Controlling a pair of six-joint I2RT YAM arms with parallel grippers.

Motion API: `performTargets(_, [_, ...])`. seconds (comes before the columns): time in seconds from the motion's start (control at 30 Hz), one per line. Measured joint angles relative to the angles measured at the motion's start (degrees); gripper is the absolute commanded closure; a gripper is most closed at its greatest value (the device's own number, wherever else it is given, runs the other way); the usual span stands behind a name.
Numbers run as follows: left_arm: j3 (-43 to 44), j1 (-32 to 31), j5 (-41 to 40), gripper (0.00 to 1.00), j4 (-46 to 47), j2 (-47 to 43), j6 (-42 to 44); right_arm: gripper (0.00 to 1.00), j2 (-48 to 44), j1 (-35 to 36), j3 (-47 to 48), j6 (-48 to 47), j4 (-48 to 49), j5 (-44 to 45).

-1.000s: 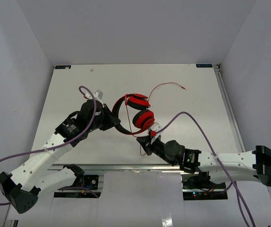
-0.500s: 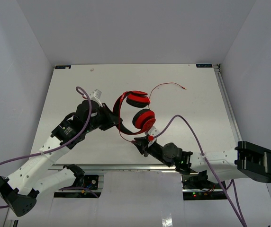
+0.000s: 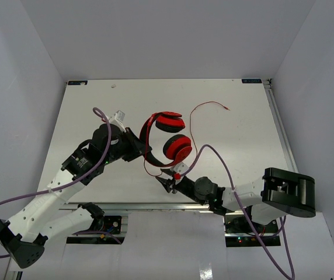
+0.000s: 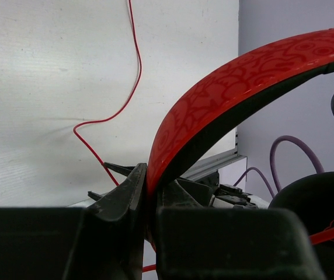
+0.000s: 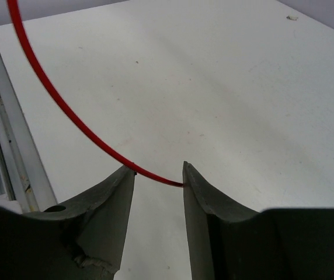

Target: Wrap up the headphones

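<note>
Middle of the table: the red and black headphones [image 3: 166, 135] sit here in the left gripper [image 3: 139, 147]. You cannot pass straight through.
Thin red cable [image 3: 191, 128]: it runs from the back right, past the headphones, down to the right gripper [image 3: 167, 181]. It crosses your way.
Right gripper gap: the cable lies across it.
Thick purple arm cable [image 3: 206, 146]: it arches over the near middle.
Free room: the white table [image 3: 249, 128] is bare along the back, at the far left and on the right side.
</note>
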Motion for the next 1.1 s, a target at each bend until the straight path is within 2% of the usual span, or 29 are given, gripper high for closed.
performTargets(0.33, [0.0, 0.0, 1.6, 1.0, 0.6, -1.8, -0.5, 0.54, 6.0, -4.3, 4.8, -7.2, 4.8, -6.3])
performTargets(0.43, [0.0, 0.0, 2.2, 1.0, 0.6, -2.2, -0.7, 0.7, 8.2, -5.2, 7.4, -9.0, 5.4, -8.0])
performTargets(0.47, [0.0, 0.0, 2.3, 1.0, 0.6, -2.4, -0.7, 0.86, 8.9, -5.4, 7.9, -9.4, 5.5, -8.3])
performTargets(0.53, [0.0, 0.0, 2.3, 1.0, 0.7, -2.6, -0.7, 0.92, 9.9, -5.7, 8.4, -10.0, 5.6, -8.6])
performTargets(0.63, [0.1, 0.0, 1.8, 1.0, 0.2, -2.7, -0.1, 0.92, 10.4, -6.1, 8.3, -10.2, 5.8, -8.2])
performTargets(0.73, [1.9, 0.0, -2.3, 1.0, -2.8, -2.3, 1.5, 0.92, 9.2, -6.5, 4.6, -9.0, 7.0, -6.8])
performTargets(0.87, [6.5, -0.1, -11.0, 1.0, -7.6, -0.7, 4.1, 0.92, 2.9, -6.7, -5.2, -5.9, 8.2, -5.9])
performTargets(1.1, [12.5, -0.2, -22.5, 1.0, -12.1, 3.3, 7.3, 0.92, -9.1, -6.4, -13.9, -1.1, 10.7, -6.4])
